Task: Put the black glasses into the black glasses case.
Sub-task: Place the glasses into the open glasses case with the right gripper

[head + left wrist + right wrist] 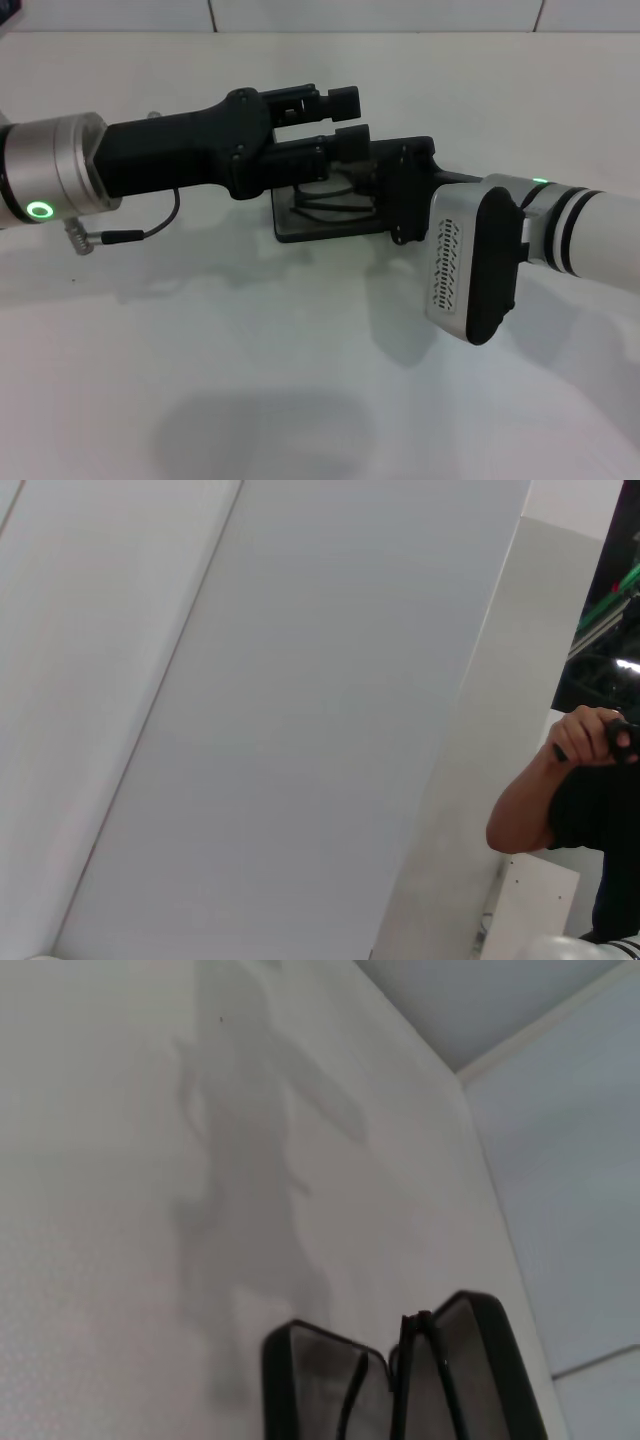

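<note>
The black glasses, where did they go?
The black glasses are in the right gripper, over the open black glasses case on the white table, mid-table in the head view.

The black glasses case [325, 222] lies open on the white table, grey lining up, directly beneath the right gripper's fingers; the black glasses [335, 203] hang over it, thin frame held in those fingers.
</note>
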